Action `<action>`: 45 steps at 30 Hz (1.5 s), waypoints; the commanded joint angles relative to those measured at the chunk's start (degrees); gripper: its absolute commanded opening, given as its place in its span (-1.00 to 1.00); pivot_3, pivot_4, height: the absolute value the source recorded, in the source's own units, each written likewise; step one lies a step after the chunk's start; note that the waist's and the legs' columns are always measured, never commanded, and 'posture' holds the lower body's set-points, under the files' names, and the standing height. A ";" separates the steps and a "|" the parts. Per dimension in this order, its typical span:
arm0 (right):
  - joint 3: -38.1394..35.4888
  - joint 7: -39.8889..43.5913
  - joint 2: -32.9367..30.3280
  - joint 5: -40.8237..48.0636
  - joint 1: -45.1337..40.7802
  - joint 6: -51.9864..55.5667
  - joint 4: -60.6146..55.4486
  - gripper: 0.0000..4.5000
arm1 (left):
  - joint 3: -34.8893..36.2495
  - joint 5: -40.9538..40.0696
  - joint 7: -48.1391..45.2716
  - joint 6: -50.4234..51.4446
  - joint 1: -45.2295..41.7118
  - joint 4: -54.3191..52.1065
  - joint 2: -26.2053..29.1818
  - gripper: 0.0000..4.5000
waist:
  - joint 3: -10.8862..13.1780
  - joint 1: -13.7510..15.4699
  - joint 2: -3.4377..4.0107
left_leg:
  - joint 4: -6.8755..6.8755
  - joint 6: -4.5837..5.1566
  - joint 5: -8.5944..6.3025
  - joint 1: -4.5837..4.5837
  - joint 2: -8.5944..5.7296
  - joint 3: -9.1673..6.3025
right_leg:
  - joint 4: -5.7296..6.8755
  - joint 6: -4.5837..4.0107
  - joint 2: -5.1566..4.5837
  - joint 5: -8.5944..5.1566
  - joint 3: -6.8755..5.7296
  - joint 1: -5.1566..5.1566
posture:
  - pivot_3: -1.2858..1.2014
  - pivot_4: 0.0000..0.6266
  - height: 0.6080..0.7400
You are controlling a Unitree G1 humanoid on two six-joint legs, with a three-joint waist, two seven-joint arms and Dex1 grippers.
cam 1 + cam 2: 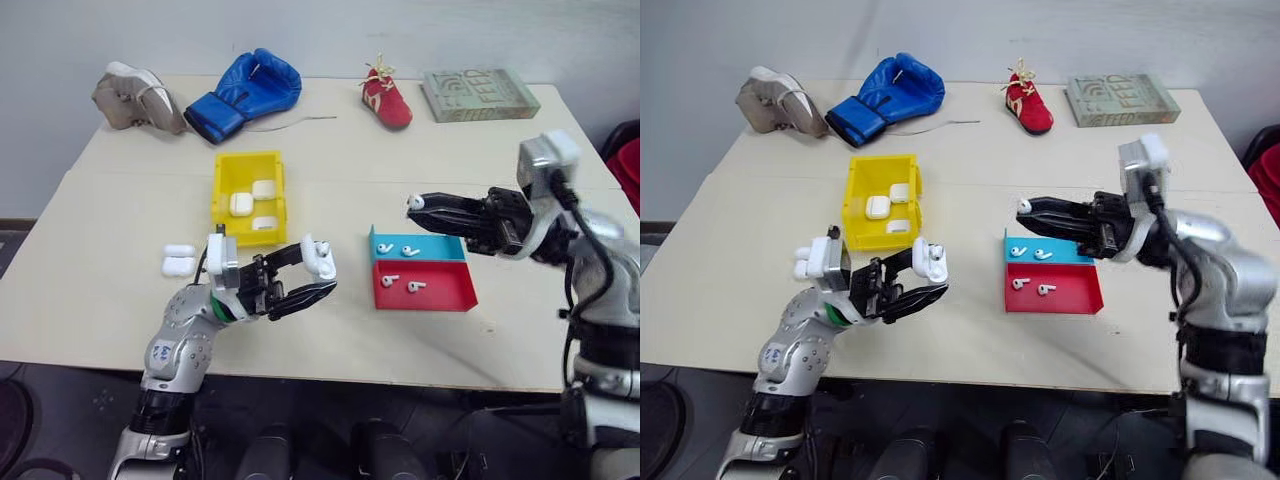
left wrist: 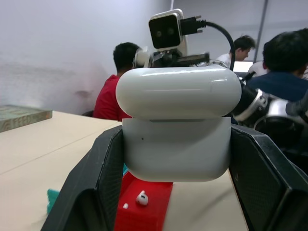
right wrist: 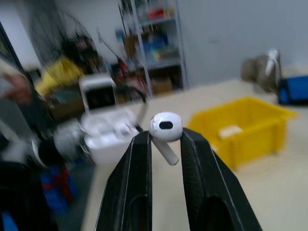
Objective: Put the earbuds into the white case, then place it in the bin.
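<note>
White case (image 1: 320,259): glossy, rounded, lid hinged open; clamped between the two black fingers of the left gripper (image 1: 312,275), raised above the table (image 1: 120,300) near its front edge, between the bin and the tray; the left wrist view shows the case body wedged between both fingers, lid tipped up above it.

Earbud (image 1: 415,202): white, short stem; pinched at the fingertips of the right gripper (image 1: 418,205), held in the air above the tray's far edge and pointed toward the left gripper, well apart from the case; the right wrist view shows the bud's head above the two fingertips and its stem slanting down between them, with the open case blurred beyond.

Bin (image 1: 222,190): bright yellow, upright walls, on the table beyond the left gripper; three white cases inside.

Tray (image 1: 425,295): shallow, one blue half and one red half; two earbuds in the blue part, two in the red.

Spare white case (image 1: 180,260): one, on the table beside the left arm.

Far edge of table: grey shoe (image 1: 135,97); blue boxing glove (image 1: 245,93); small red shoe (image 1: 386,97); green book (image 1: 478,94), cover lettering appears to read "FEED", not certain.

Left wrist view adds seated people behind the table.
</note>
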 commanded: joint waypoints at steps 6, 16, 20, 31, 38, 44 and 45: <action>1.29 -22.47 6.75 21.83 10.04 4.29 -19.02 -0.82 | -1.88 0.50 -1.82 -0.53 -3.92 1.20 -2.30 0.24 | 0.00 -0.07 -0.01 | -0.02 0.05 -0.03 -0.02 -0.04 -0.02 | -0.04 0.00 0.00 0.00 0.02 0.02 | 0.03 -0.52 1.00; 6.22 -22.82 3.87 16.76 12.95 1.00 -19.70 -0.82 | -2.95 0.43 -1.73 -0.21 -3.95 0.48 -3.84 0.24 | 0.00 -0.12 -0.01 | -0.03 0.08 -0.03 -0.01 -0.04 0.00 | -0.04 0.00 0.02 0.00 0.07 0.01 | 0.03 -0.52 1.00; 7.18 -21.84 2.80 15.45 12.99 0.10 -18.60 -0.82 | -2.96 0.42 -1.73 -0.30 -3.86 0.38 -4.09 0.24 | 0.00 -0.12 -0.01 | -0.05 0.09 -0.03 -0.01 -0.03 0.00 | -0.06 0.00 0.02 0.00 0.06 0.01 | 0.03 -0.52 1.00; 11.18 -20.33 1.89 10.61 11.56 -1.57 -16.35 -0.82 | -2.88 0.65 -1.34 -0.83 -3.60 -0.01 -4.76 0.24 | 0.01 -0.11 -0.02 | -0.05 0.08 -0.03 -0.01 -0.03 0.00 | -0.06 0.00 0.02 0.00 0.06 0.01 | 0.03 -0.52 1.00; 12.09 -20.74 0.82 10.42 11.57 0.57 -15.19 -0.82 | -2.80 1.07 -0.92 -1.55 -3.64 0.03 -5.53 0.24 | 0.01 -0.10 -0.02 | -0.05 0.08 -0.03 -0.01 -0.03 -0.01 | -0.08 0.00 0.01 0.00 0.07 0.01 | 0.03 -0.52 1.00; 11.70 -21.73 0.20 10.72 10.29 1.06 -14.41 -0.09 | -2.40 0.78 -1.01 -1.89 -4.18 -0.19 -6.05 0.24 | 0.01 -0.10 -0.03 | -0.05 0.09 -0.03 -0.01 -0.03 -0.01 | -0.09 0.00 0.01 0.00 0.07 0.01 | 0.03 -0.52 1.00; 11.47 -20.60 -0.37 11.01 10.15 0.88 -14.76 0.07 | -2.31 0.74 -1.04 -1.88 -4.23 -0.22 -6.09 0.24 | 0.01 -0.10 -0.03 | -0.05 0.09 -0.03 -0.01 -0.03 -0.01 | -0.09 0.00 0.01 0.00 0.06 0.01 | 0.03 -0.52 1.00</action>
